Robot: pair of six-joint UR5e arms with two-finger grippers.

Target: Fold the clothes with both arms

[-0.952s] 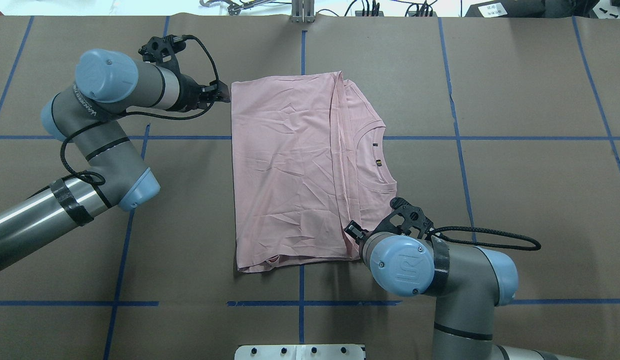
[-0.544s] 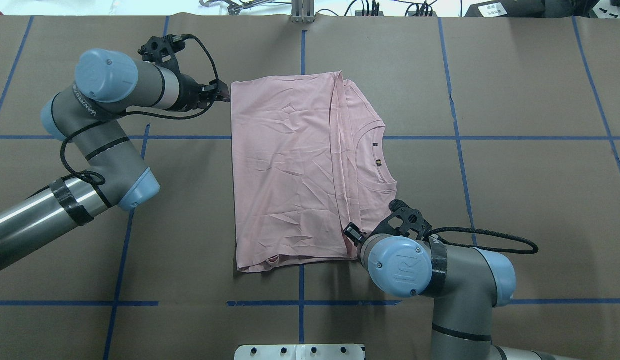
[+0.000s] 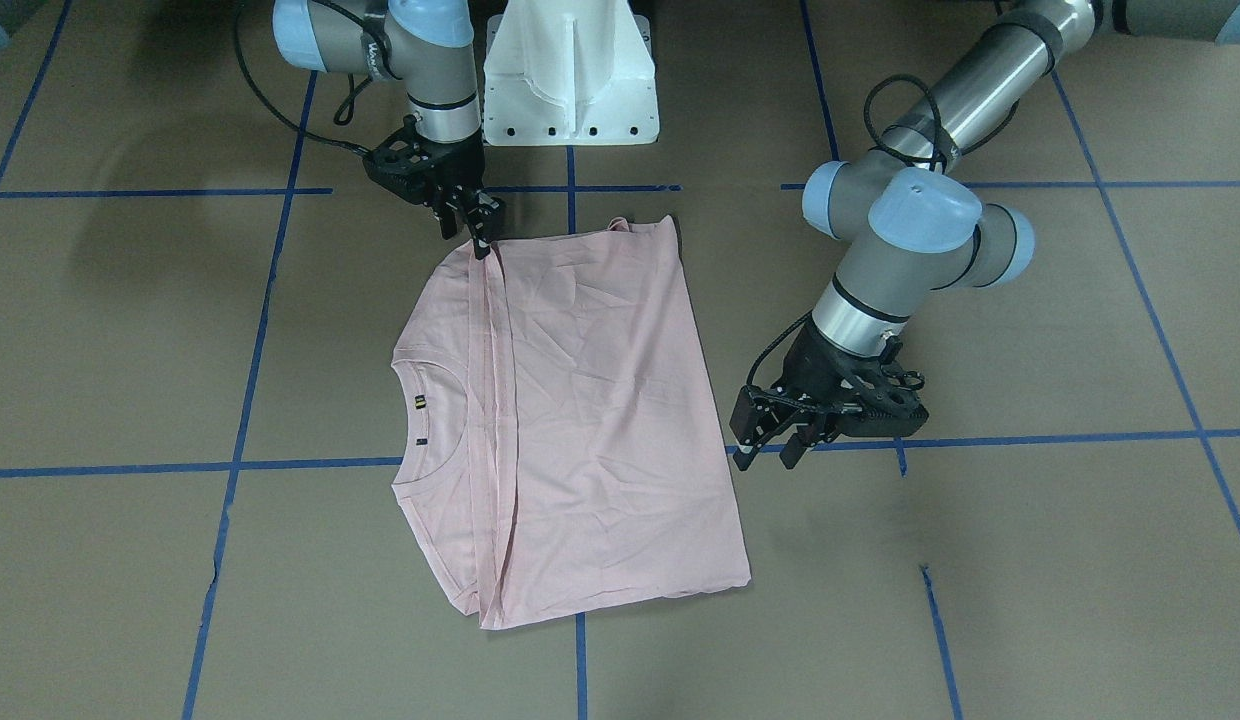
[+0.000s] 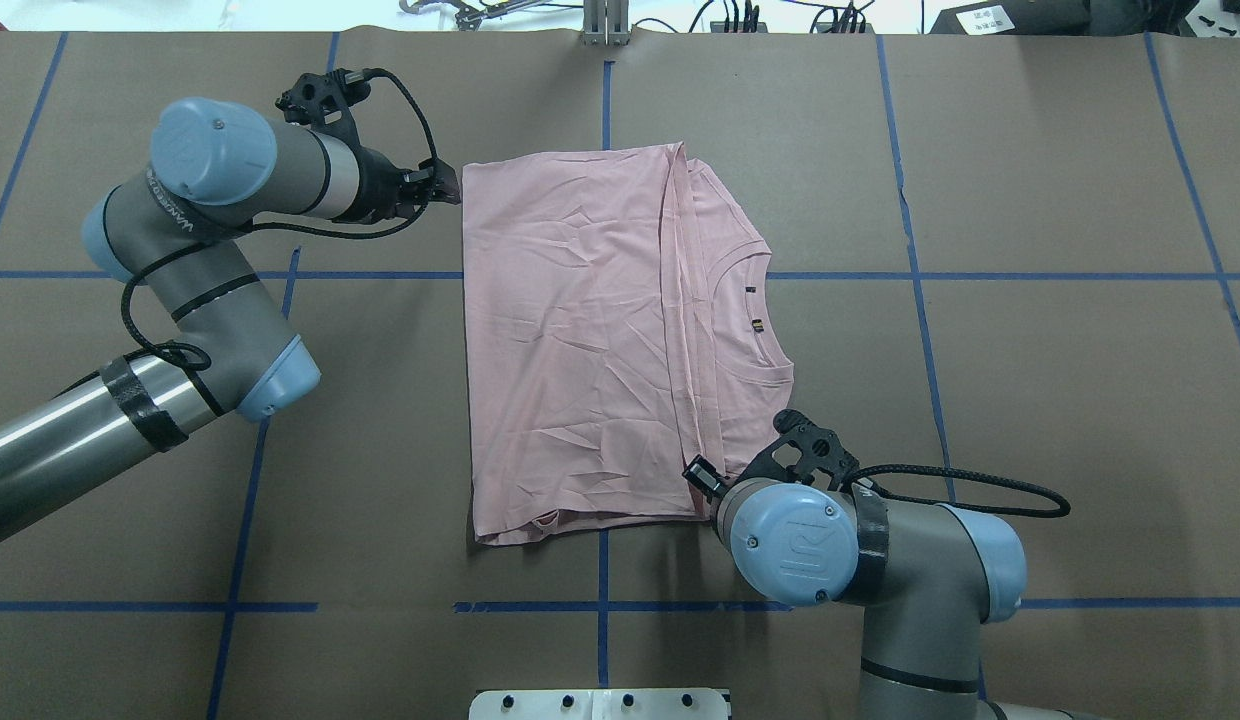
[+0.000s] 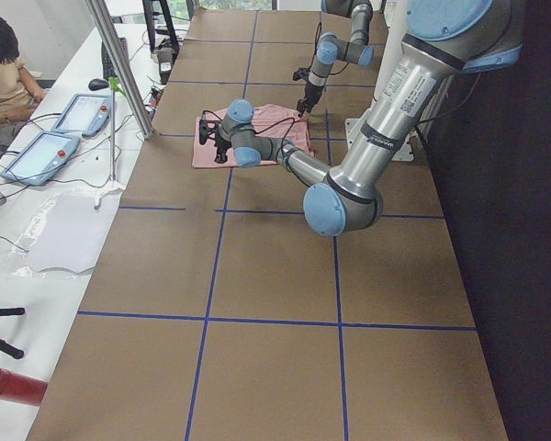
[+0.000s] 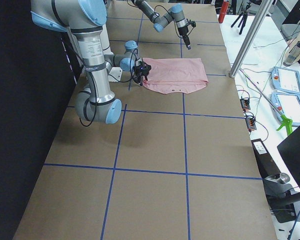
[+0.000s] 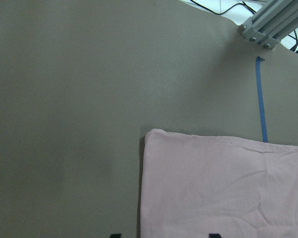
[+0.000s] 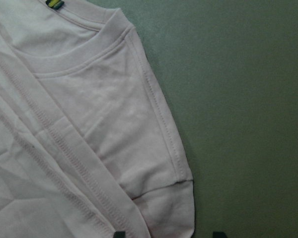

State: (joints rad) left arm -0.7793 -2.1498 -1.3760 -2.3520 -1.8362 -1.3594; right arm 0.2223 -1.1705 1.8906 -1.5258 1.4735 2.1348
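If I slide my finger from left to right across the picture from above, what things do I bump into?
First the left arm → left gripper → pink T-shirt → right arm. I skipped the right gripper, because it sits over the shirt's corner.

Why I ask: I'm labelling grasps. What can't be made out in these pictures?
Right gripper: in the overhead view its own wrist mostly hides it; whether it touches the T-shirt is unclear.
Both wrist views: fingertips cut off by the bottom edge.
Left gripper: too small in the side views.
Neck label: text too small in every view.
T-shirt's underside: hidden against the table.
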